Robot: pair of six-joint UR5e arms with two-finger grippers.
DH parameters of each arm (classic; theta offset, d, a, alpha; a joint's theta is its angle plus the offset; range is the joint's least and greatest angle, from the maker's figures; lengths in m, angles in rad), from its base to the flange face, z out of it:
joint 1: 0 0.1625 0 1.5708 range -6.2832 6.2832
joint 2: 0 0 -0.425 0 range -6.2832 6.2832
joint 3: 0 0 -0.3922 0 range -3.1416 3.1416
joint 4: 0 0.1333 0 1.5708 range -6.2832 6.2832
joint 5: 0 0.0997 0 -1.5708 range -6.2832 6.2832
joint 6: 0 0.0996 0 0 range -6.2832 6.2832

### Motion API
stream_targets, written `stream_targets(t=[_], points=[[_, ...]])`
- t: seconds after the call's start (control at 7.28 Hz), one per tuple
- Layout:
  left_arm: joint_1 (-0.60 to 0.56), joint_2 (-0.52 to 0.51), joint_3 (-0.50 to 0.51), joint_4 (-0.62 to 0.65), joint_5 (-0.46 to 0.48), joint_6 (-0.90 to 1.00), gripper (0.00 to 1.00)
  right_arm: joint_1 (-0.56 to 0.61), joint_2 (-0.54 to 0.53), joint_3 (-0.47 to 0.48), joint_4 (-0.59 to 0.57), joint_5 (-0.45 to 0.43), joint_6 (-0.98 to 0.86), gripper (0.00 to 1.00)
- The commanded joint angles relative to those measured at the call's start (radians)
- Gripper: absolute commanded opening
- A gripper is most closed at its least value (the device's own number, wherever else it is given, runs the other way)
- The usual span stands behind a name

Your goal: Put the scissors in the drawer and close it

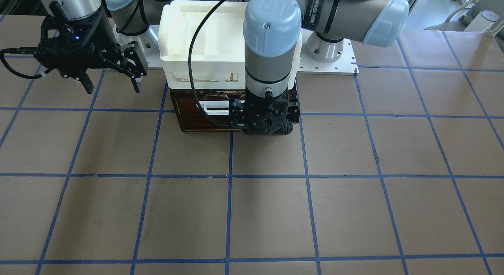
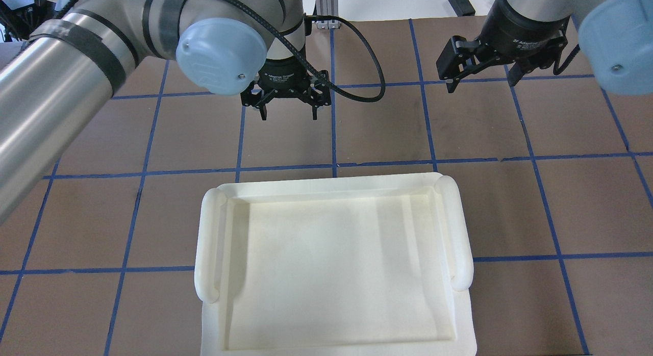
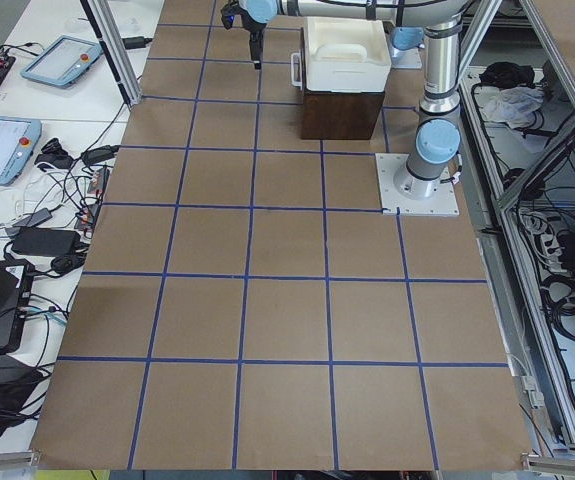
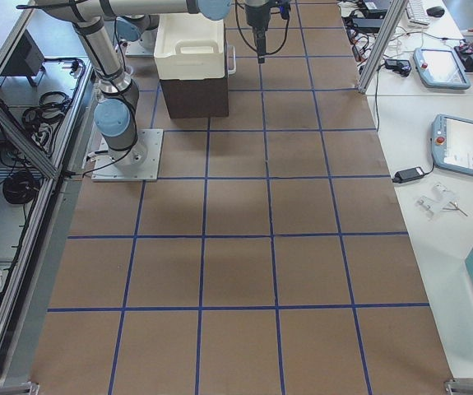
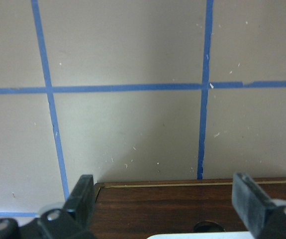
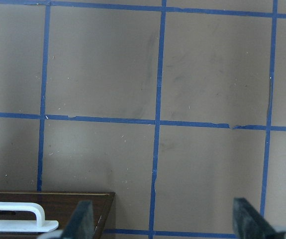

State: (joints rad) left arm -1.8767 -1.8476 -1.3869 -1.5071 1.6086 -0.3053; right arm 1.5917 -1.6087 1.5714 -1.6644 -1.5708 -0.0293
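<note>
The drawer (image 1: 197,119) shows its dark brown front and white bar handle (image 1: 214,108) under a white bin; it looks pushed in. The scissors are not visible in any view. My left gripper (image 1: 267,123) hangs open and empty just in front of the drawer front, fingers pointing down; it also shows in the overhead view (image 2: 288,113). The left wrist view shows the drawer front (image 5: 182,204) between its fingers. My right gripper (image 1: 113,86) is open and empty, raised off to the drawer's side, and also shows in the overhead view (image 2: 482,83). The right wrist view shows the drawer's corner (image 6: 68,204).
A white plastic bin (image 2: 206,254) sits on top of the drawer cabinet and hides it from overhead. The brown table (image 1: 275,208) carries a blue tape grid. The arm bases (image 1: 330,50) stand behind the cabinet.
</note>
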Motion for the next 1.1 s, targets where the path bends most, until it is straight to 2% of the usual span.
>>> stream_targets(t=[0.0, 0.27, 0.55, 0.82, 0.96], points=[[0.001, 0.124, -0.012, -0.024, 0.001, -0.012, 1.0, -0.001, 0.0, -0.001, 0.0, 0.0, 0.04, 1.0], [-0.001, 0.185, -0.029, -0.022, -0.03, -0.002, 1.0, -0.001, 0.0, 0.001, 0.0, 0.0, 0.037, 1.0], [0.014, 0.23, -0.104, -0.024, -0.018, 0.015, 1.0, 0.001, 0.0, 0.001, 0.0, -0.002, 0.035, 1.0], [0.085, 0.28, -0.148, -0.024, -0.018, 0.093, 1.0, 0.001, 0.001, 0.001, -0.002, -0.003, 0.042, 1.0], [0.131, 0.303, -0.159, -0.028, -0.016, 0.201, 1.0, 0.001, 0.001, 0.001, -0.002, -0.003, 0.042, 1.0]])
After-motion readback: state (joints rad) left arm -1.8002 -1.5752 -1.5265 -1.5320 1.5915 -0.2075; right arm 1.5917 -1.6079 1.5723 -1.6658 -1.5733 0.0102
